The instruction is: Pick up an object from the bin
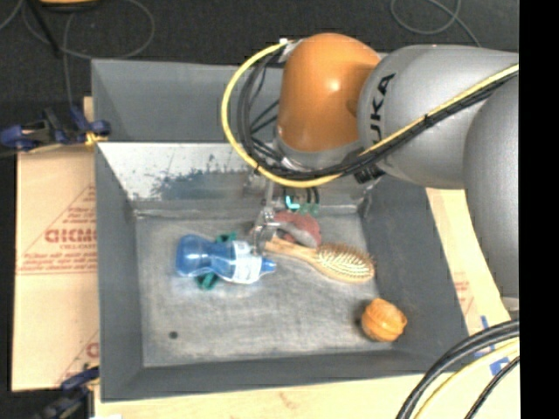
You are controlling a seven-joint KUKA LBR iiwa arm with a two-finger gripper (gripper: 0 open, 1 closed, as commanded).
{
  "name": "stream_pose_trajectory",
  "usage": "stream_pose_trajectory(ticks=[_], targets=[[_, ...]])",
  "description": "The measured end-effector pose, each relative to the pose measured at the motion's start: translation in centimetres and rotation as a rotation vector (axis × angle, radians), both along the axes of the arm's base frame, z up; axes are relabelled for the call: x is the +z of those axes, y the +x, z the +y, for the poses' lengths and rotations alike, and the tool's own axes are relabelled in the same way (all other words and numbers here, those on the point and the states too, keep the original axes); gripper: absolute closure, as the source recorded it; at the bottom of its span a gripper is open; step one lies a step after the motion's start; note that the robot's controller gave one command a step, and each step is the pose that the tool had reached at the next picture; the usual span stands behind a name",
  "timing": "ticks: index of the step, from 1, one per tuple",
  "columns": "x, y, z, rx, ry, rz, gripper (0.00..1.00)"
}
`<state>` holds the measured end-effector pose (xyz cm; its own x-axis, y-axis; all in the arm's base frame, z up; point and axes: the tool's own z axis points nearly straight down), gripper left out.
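Nothing looks lifted yet, so the pick itself is still to be done. Nearest the camera, the bin (262, 360) has a bare floor along its near wall, from 8 o'clock round to 5 o'clock, and that is the widest open room. A small round orange thing (383, 319) sits alone at 4 o'clock, well apart from the rest but close to the near right corner, so an approach there would be tight against the walls. Further in, around the centre, lies the small cluster: a blue plastic bottle (218, 260) on its side toward 9 o'clock with a green piece (208, 279) at its near edge, and a wooden hairbrush (336, 263) toward 3 o'clock, its handle pointing at the bottle's end. The gripper (269, 227) hangs low just past where those two meet, over the handle tip, with a reddish thing (301, 227) just beside it toward 1 o'clock. I cannot tell whether it is open or closed, nor whether it grips anything. Beyond it the sloping far wall at 12 o'clock is near, leaving little room that way.
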<state>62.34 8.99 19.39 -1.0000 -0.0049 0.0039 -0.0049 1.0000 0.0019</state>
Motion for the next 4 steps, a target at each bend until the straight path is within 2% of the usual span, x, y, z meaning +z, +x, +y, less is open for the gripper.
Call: stream_pose_trajectory(ticks=[1, 2, 3, 4], targets=[[0.5, 0.2, 0.0, -0.002, 0.001, -0.008, 0.0], [-6.0, -1.2, 2.0, -0.095, 0.001, -0.01, 0.0], [-8.8, -1.6, 2.6, -0.082, -0.004, -0.003, 0.0], [-8.8, -1.5, 3.5, -0.125, 0.0, -0.007, 0.0]])
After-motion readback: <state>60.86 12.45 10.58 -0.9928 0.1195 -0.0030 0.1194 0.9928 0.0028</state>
